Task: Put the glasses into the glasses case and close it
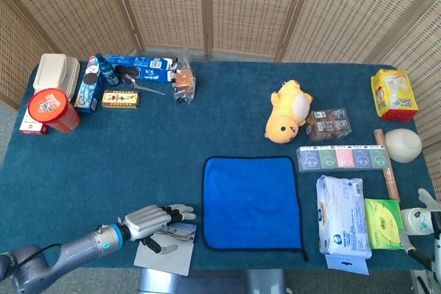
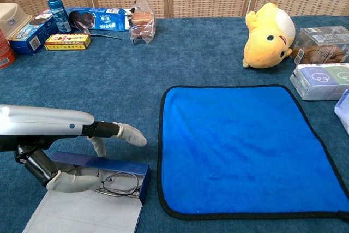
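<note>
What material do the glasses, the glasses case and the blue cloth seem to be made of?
Glasses: thin dark wire frame, probably metal, with clear lenses.
Glasses case: stiff flat panels, navy outside and pale grey inside, likely covered board or faux leather; matte.
Blue cloth: soft fuzzy surface with stitched black edging, probably microfibre.

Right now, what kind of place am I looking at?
Probably a staged robot test room: a teal carpeted table strewn with snacks, a yellow plush toy, woven wicker screens behind.
</note>
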Available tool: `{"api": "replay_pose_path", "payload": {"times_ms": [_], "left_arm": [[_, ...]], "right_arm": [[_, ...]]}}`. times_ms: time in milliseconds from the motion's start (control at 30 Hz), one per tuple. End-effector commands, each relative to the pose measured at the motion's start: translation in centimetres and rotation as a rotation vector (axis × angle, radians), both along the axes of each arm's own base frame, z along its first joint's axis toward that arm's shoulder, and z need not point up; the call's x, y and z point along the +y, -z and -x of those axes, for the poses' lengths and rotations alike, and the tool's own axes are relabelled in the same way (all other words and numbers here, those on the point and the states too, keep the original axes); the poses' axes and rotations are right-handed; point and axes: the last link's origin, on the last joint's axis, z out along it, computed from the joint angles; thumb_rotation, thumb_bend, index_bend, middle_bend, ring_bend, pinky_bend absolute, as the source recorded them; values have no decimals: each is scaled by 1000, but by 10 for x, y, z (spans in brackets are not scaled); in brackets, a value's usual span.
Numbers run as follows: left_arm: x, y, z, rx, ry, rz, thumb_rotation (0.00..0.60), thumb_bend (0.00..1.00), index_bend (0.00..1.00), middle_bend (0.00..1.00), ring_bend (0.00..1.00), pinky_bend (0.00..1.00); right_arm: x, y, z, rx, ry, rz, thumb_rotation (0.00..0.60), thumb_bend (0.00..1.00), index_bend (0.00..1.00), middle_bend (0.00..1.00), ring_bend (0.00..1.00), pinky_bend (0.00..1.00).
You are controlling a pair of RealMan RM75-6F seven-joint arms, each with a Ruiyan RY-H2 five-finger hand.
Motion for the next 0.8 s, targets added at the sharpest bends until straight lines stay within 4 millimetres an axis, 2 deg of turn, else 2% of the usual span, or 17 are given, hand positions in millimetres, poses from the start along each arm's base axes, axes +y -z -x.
{"api": "replay_pose_path", "payload": {"times_ms": [33, 367, 800], "left_arm": [[-2, -2, 1, -1, -6, 2, 316, 349, 0, 0, 0, 215], [-11, -7, 8, -7, -39, 5, 308, 349, 0, 0, 0, 215], [-11, -10, 10, -21, -40, -16, 309, 350, 0, 0, 0, 206]], "right_arm": [[0, 0, 0, -1, -1, 0, 600, 284, 122, 261, 329, 379], [-1, 1, 0, -3, -8, -7, 600, 284, 122, 260, 329, 379], [0, 0, 1, -3, -13, -8, 600, 283, 121, 260, 329, 379]]}}
